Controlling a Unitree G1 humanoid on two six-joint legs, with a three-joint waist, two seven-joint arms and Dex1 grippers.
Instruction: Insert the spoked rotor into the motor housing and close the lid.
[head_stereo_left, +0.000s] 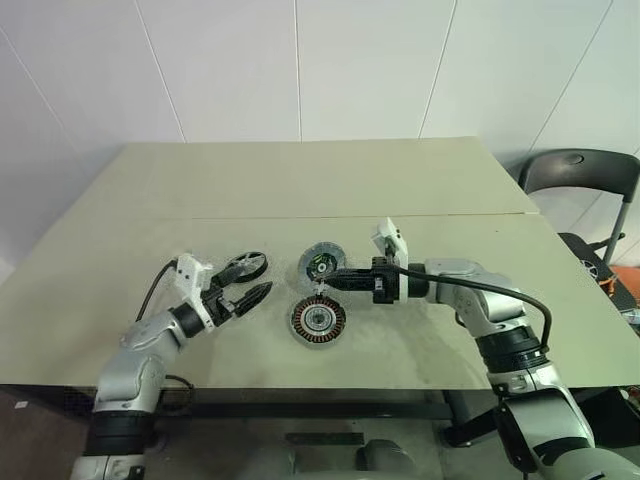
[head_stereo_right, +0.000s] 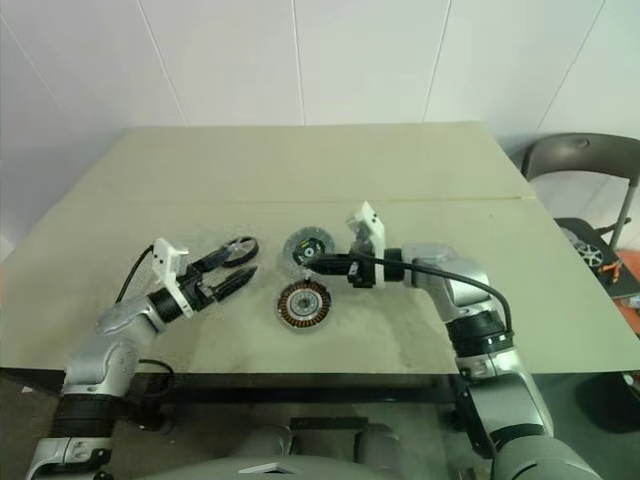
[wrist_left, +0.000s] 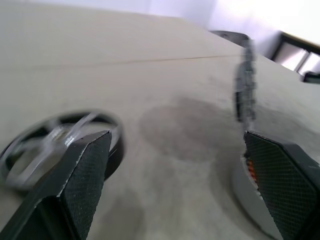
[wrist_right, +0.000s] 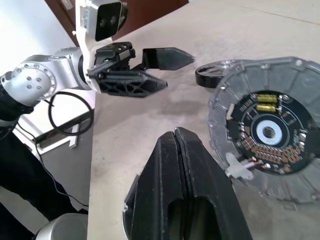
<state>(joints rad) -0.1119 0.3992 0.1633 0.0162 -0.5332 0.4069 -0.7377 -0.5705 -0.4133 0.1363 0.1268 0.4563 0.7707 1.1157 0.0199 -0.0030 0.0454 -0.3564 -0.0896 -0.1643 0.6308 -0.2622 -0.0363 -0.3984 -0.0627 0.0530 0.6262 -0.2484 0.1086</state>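
L fingers (head_stereo_left: 258, 280) wide open, nothing between them. They hang just over the bench (head_stereo_left: 300, 180), pointing level toward the R arm.

Rotor lies flat on the bench right by the far L finger. From the head cam that finger overlaps its rim, but can't tell if they touch. In the L wrist cam it shows as a black ring w/ thin silvery spokes across it, next to one finger pad (wrist_left: 85, 175) and partly behind it. It's outside the gap, not in it. In the R wrist cam it's a dark ring just past the L fingertips.

R fingers (head_stereo_left: 325, 283) pressed fully together, pointing across toward the L fingers. Nothing visible between the tips.

Lid (head_stereo_left: 320, 264) is up on edge, not flat, ribbed rim all round. Its dark centre w/ a small yellow part and copper bits faces the R wrist cam. It sits right alongside the closed R fingers, its lower rim meeting them near the tips. A small pale tab on the lid's face lies close against the finger's side. Can't tell whether the fingers actually pinch the lid or only touch it. From the L wrist cam the lid is a thin upright sliver, beyond the gap.

Motor housing lies flat on the bench, copper windings up, silver hub in the middle. It's just under and nearer than the R fingertips, apart from the lid, and well off to the side of the L fingers. In the L wrist cam its grey rim and a bit of orange peek out beside the other L finger.
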